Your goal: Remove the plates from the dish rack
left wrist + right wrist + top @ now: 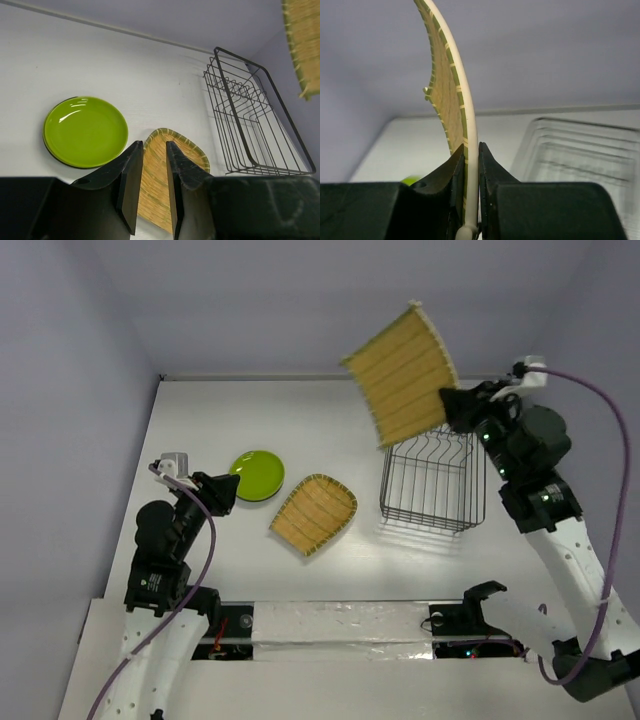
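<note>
While the right gripper (471,150) is clamping the bamboo plate (402,373) by its rim, holding it edge-up and clear above the far side of the dish rack (430,485) for removal, the left gripper (154,145) is hovering empty at near left, fingers narrowly apart, beside the green plate (256,476).

Bright, even light; soft shadows; rack (580,150) blurred.
</note>
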`<state>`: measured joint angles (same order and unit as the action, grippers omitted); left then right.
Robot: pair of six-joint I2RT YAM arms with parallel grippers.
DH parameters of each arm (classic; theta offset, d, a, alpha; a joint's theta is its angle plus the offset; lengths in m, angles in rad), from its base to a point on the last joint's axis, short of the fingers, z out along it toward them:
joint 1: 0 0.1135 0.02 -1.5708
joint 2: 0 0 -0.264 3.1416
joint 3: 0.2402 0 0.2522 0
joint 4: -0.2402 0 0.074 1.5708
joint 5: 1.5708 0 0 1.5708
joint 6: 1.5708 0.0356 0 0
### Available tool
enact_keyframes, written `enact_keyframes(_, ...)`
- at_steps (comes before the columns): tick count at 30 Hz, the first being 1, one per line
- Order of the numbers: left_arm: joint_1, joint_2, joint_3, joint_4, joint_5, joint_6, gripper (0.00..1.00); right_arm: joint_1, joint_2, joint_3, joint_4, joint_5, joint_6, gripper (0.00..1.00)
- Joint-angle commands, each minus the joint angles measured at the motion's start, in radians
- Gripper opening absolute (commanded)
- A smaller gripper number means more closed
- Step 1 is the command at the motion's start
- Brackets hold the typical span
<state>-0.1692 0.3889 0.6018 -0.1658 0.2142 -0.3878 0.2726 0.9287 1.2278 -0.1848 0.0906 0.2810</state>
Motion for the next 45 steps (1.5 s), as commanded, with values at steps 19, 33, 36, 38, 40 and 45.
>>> enact_keyframes(19, -0.006, -0.012, 0.007, 0.018, -0.042, -0.011, 0.27, 0.544, 0.189, -0.536, 0.596, -0.054, 0.577, 0.00)
enact_keyframes(33, -0.006, -0.010, 0.007, 0.018, -0.038, -0.011, 0.28, 0.544, 0.245, -0.602, 0.553, -0.041, 0.623, 0.00)
enact_keyframes(36, -0.006, -0.010, 0.007, 0.018, -0.039, -0.011, 0.28, 0.544, 0.233, -0.628, 0.585, -0.069, 0.655, 0.00)
enact_keyframes(38, -0.006, -0.012, 0.007, 0.018, -0.042, -0.011, 0.28, 0.544, 0.231, -0.643, 0.590, -0.071, 0.670, 0.00)
enact_keyframes(40, -0.006, -0.012, 0.006, 0.018, -0.042, -0.011, 0.28, 0.544, 0.243, -0.642, 0.573, -0.065, 0.672, 0.00)
enact_keyframes(45, -0.006, -0.012, 0.006, 0.018, -0.039, -0.011, 0.28, 0.544, 0.285, -0.602, 0.478, 0.007, 0.658, 0.28)
